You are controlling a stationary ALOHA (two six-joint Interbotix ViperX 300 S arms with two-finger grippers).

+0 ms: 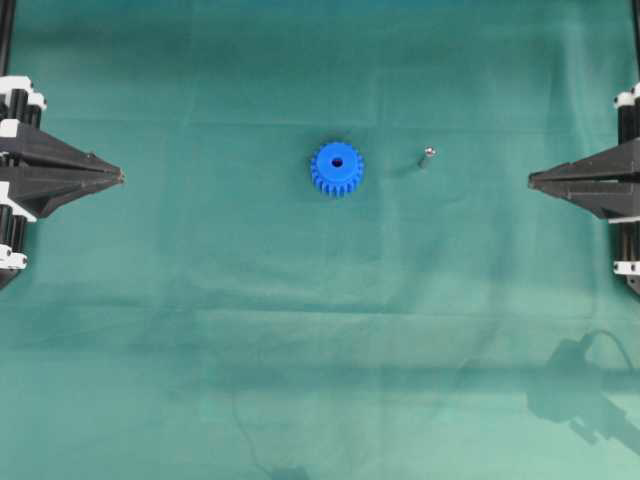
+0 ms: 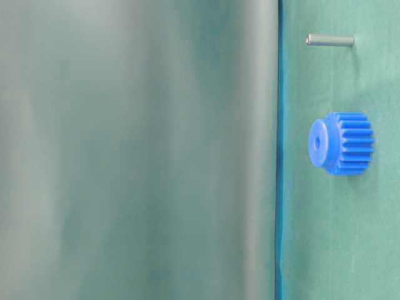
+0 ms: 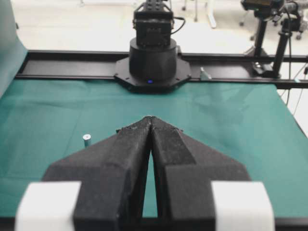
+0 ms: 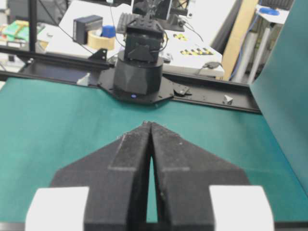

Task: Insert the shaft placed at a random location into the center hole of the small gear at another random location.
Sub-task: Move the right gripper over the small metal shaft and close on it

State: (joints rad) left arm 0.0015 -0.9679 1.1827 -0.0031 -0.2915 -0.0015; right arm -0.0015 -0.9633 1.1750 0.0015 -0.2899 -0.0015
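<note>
Both grippers parked at the table edges, well apart from the parts: left gripper [image 1: 120,177] and right gripper [image 1: 531,180], each with jaws pressed together tip to tip, holding nothing. Same picture from the wrist views: fingertips meeting at a point, green cloth [image 1: 200,330] and the other arm's base beyond.

Gear [image 1: 337,168] near the middle of the cloth, flat on one face, hub up, hole [image 1: 336,160] open to the top. Shaft [image 1: 427,156] just to its right as seen from overhead, nearer the right gripper, standing on end; visible from the left wrist as a small upright pin [image 3: 86,140]. From table level, shaft [image 2: 330,40] and gear [image 2: 342,142] clearly apart, nothing between them.

Judging by look: shaft rigid metal, light, smooth and likely slippery, easy to topple with a glancing touch. Best taken across its upper half, jaws square to it, leaving the lower end free for entry. Gear stiff plastic, light, likely to slide on the cloth under a sideways push; probably worth pinching by the toothed rim to steady it.
</note>
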